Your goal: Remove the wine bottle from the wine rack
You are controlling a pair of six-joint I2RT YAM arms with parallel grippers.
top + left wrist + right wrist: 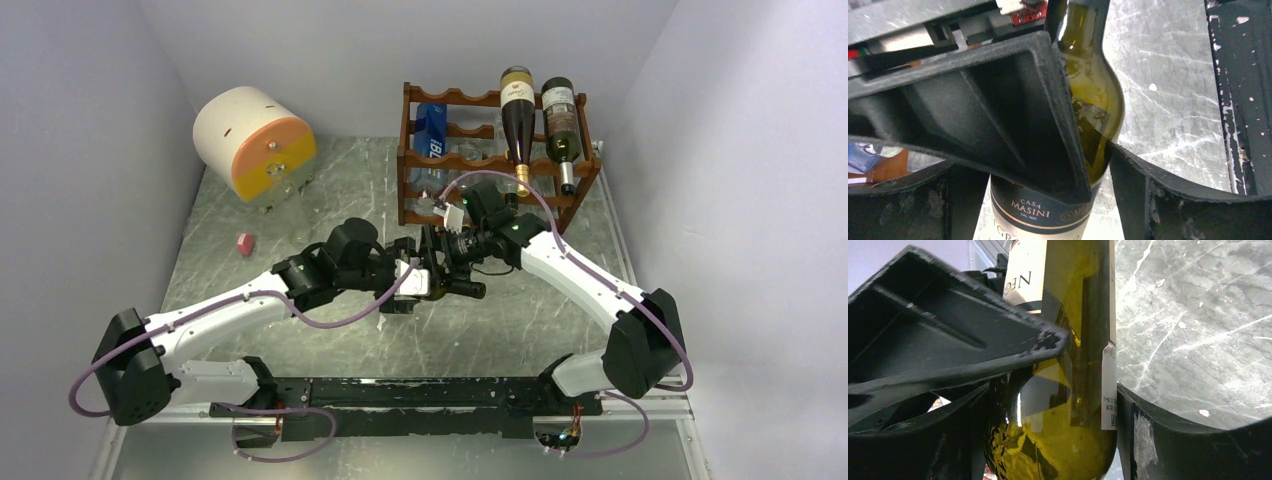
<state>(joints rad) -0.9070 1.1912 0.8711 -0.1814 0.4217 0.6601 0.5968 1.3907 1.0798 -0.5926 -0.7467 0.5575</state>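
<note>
Green glass: the bottle (1095, 100) is off the rack (495, 160) and sits mid-table in front of it, between the two arms. I cannot tell whether it is lifted or resting on the table (520, 335).
Right claw (1053, 440): clamped on the bottle near the base, a finger against the glass on each side, with the label pointing away from its camera.
Left claw (1048, 205): its fingers bracket the body at the label. Whether it is closed on the bottle, and how firmly, is unclear.
Dark wedge: each wrist view shows one lying across the glass, probably a finger of the other claw, since the two claws sit very close together.
Why both are there: smooth round glass can roll or swing in a single grip. Two opposed grips would likely steady it, or make a handover from one arm to the other.
Spare bottles: two (518, 115) lie on the top tier, necks toward the arms, away from both claws.
Progress: the removal looks done, and what remains is probably setting the bottle down.
Risk: if one claw lets go before the other bites, the heavy end may tip.
</note>
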